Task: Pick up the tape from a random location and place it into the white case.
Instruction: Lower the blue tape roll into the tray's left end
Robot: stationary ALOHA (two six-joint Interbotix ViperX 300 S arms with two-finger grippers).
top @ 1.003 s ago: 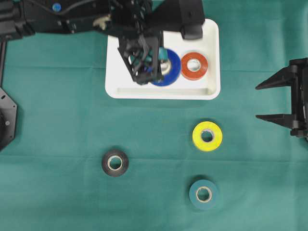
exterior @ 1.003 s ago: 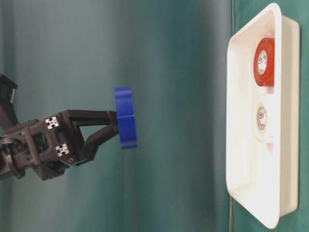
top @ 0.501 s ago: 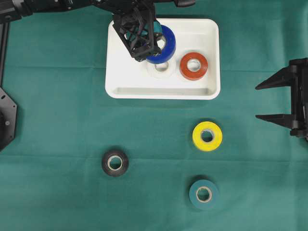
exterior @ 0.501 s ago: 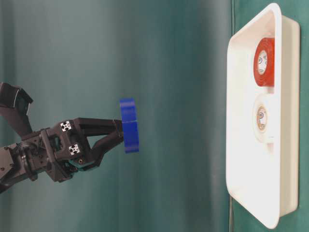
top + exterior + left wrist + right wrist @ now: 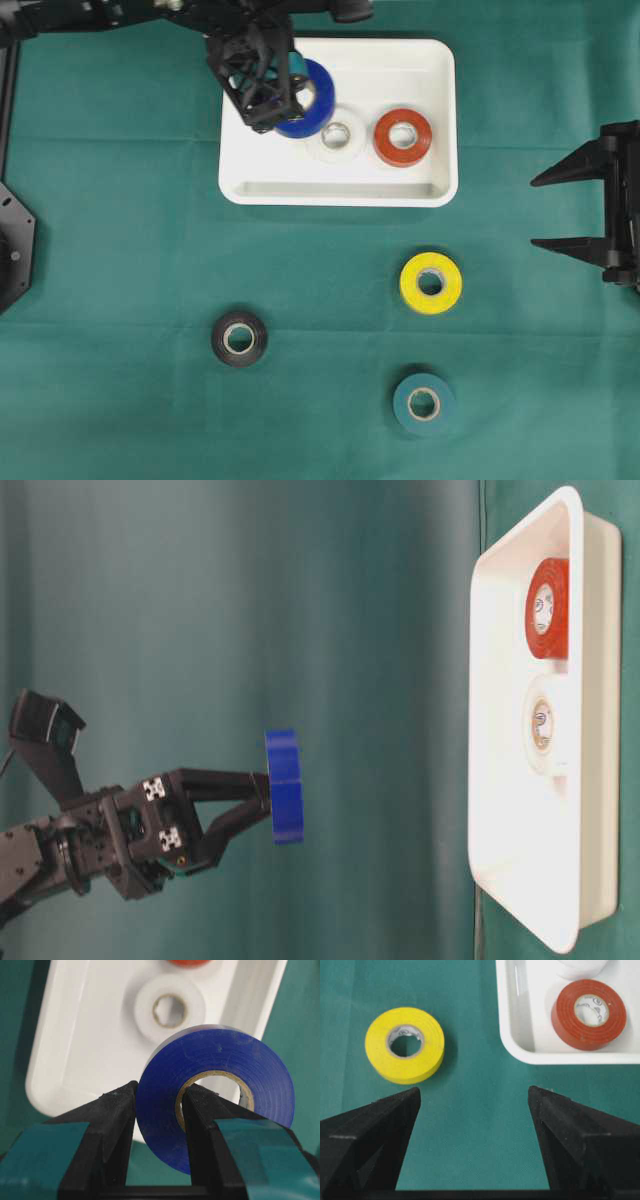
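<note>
A matt green cloth [image 5: 120, 250] covers the table. The white case [image 5: 340, 190] is smooth, glossy plastic. The blue tape [image 5: 220, 1065] looks slick (faintly shiny), gripped between rough, matt black fingers [image 5: 115, 1125].

Green cloth [image 5: 120, 260] covers the table. On it, outside the tray:
- Yellow roll [image 5: 431, 283], flat, right of centre; also seen in the right wrist view [image 5: 404, 1044].
- Black roll [image 5: 239, 339], flat, left of centre, lower than the yellow one.
- Teal roll [image 5: 424, 403], flat, directly below the yellow one, near the bottom edge; close in colour to the cloth.

All three well apart, none touching. Each shows a pale inner core.
</note>
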